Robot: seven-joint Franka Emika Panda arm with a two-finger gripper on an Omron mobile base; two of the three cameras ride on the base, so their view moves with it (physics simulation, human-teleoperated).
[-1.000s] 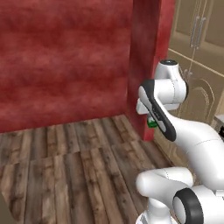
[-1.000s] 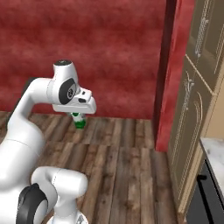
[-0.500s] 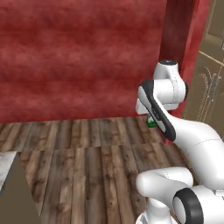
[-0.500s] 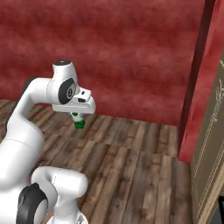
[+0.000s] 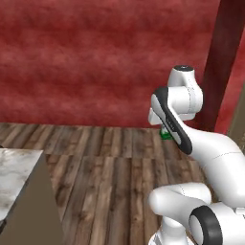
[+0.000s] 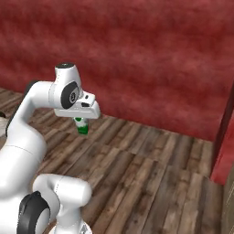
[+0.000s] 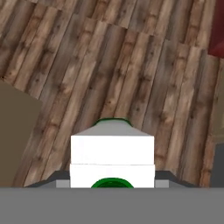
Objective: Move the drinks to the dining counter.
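A: Progress check. Green-and-white carton (image 6: 82, 126) seen hanging under the tool (image 6: 82, 124), clear of the wooden floor (image 6: 151, 173), in the right base view. Tool clamped on the carton, judging by the hand view: white carton top (image 7: 112, 161) wedged low between the two finger tips. Carried, not yet delivered.

B: Agreed. Corner of a marble worktop (image 5: 12, 179) with a tan base noted at the far left of the left base view, low in the frame. Taken to be the dining counter, though too little visible to be sure. Nothing seen standing on that corner. Well apart from the arm.

A: So: one drink in transit, set-down outstanding. Yellow bottle and blue carton unaccounted for; whether already moved or still waiting, impossible to tell here.

B: View differences, left to right. Left base view: gave the worktop corner, plus a sliver of green (image 5: 166, 134) behind the forearm. Grip itself hidden there by the arm.

A: Right base view: gave the carton's height over the floor and the red wall (image 6: 151, 59) behind. Only a sliver of worktop, at the far left edge.

B: Hand view: gave the carton top close up, with its green spot at the bottom edge, floorboards below, and a tan surface (image 7: 15, 140) at left, possibly the counter's base.
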